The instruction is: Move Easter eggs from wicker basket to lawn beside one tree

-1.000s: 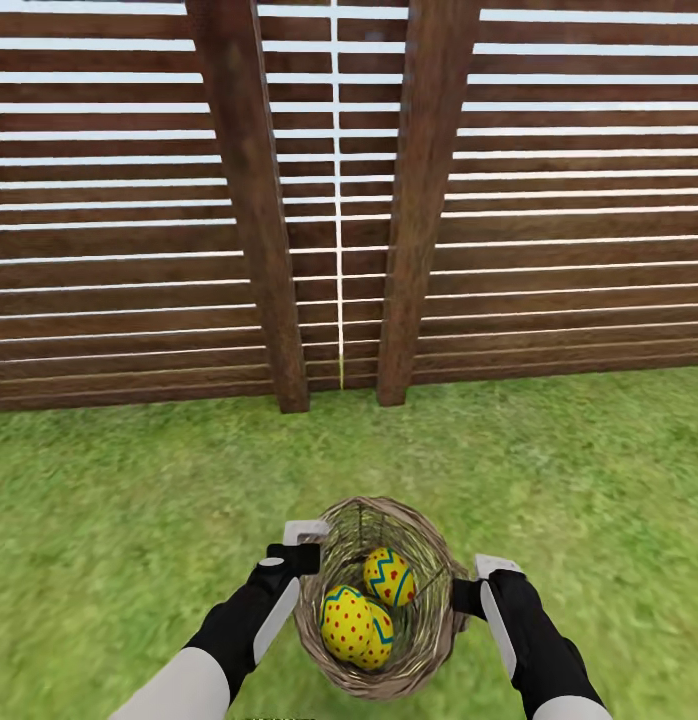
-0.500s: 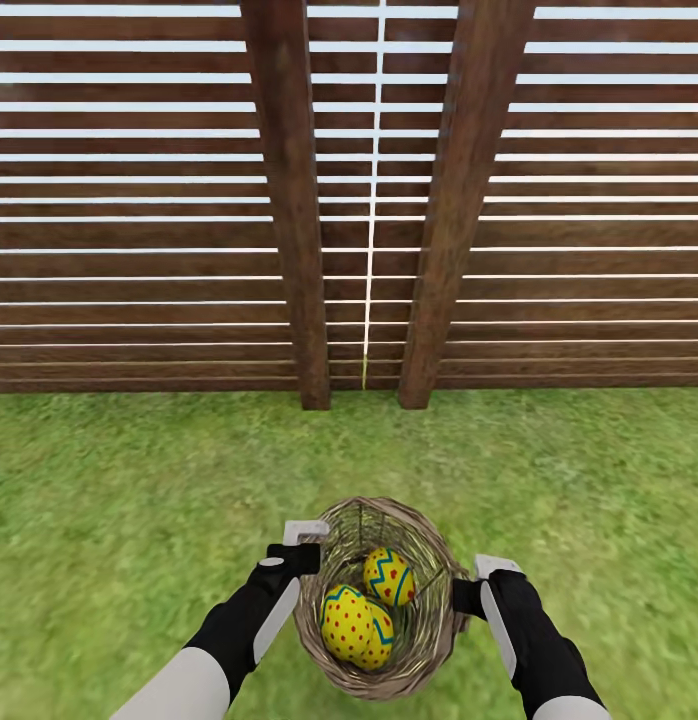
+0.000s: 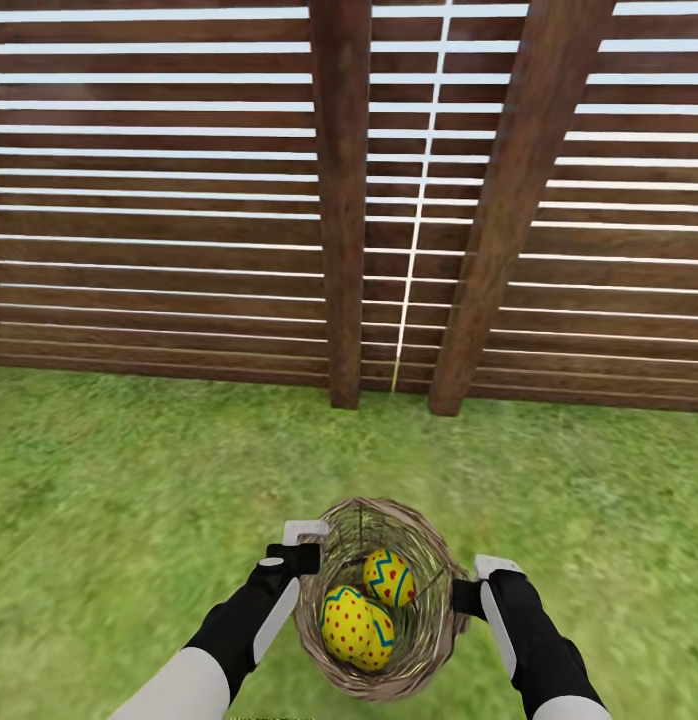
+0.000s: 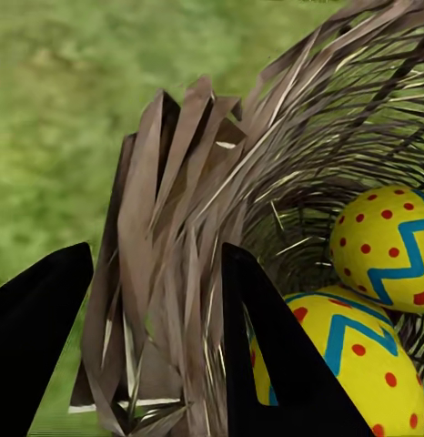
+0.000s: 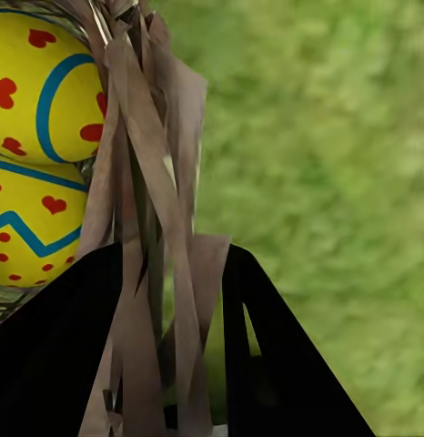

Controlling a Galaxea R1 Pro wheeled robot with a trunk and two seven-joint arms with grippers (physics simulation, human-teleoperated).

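Change since earlier frame: fence and its posts sit further right in the head view and the grass line tilts, so the camera has turned; arms, basket and eggs keep their places in the picture.
Wicker basket (image 3: 374,600): one; round, brown, open-weave walls, thicker rim; carried between both arms above the lawn (image 3: 119,480).
Easter eggs (image 3: 357,626): bright yellow, blue zigzag bands, red dots or hearts; three countable in the head view, two of them overlapping; all inside the basket.
Left gripper (image 4: 157,300): one; clenched on the basket's wall, one finger inside, one outside.
Right gripper (image 5: 171,309): one; clamped on the opposite wall likewise.
Fence (image 3: 169,200): dark horizontal slats, two posts.
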